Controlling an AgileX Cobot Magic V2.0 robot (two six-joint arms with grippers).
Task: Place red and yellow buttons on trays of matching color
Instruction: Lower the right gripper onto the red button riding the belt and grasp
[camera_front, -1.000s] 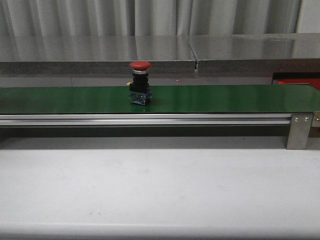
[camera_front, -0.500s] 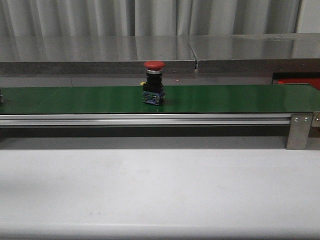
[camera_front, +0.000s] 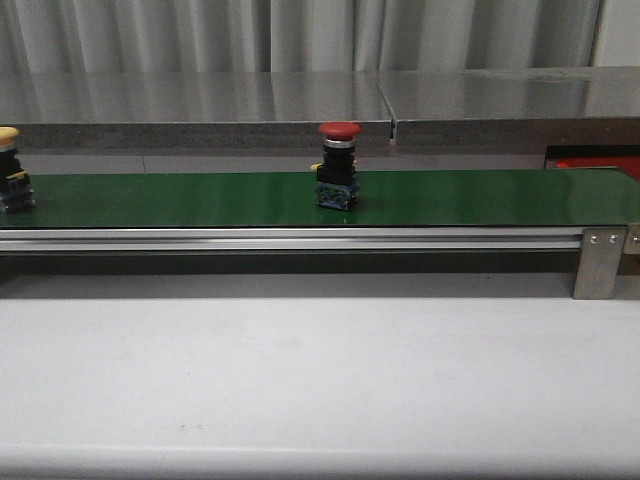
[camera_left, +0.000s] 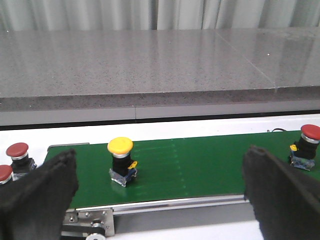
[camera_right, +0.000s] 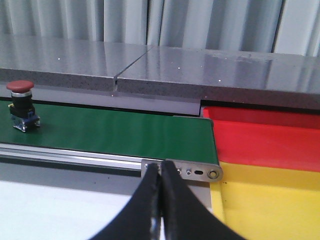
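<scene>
1. At the far left of the front view I see a yellow button (camera_front: 9, 133) standing upright on the green belt (camera_front: 450, 196); my left wrist camera shows it too (camera_left: 120, 145), with two more red-capped buttons (camera_left: 17, 149) near the belt's end.
2. My left pincer (camera_left: 160, 192) is released, its dark pads (camera_left: 40, 187) spread wide apart and holding nothing.
3. Near the middle of the belt a red button (camera_front: 339, 131) stands upright on its dark base (a little right of centre, touching only the belt).
4. My right pincer (camera_right: 161, 200) is clenched, tips together, gripping nothing.
5. Past the belt's right end lie the red tray (camera_right: 270, 137) and, just beside it, the yellow tray (camera_right: 270, 200); neither holds a button in the part I can see.
</scene>
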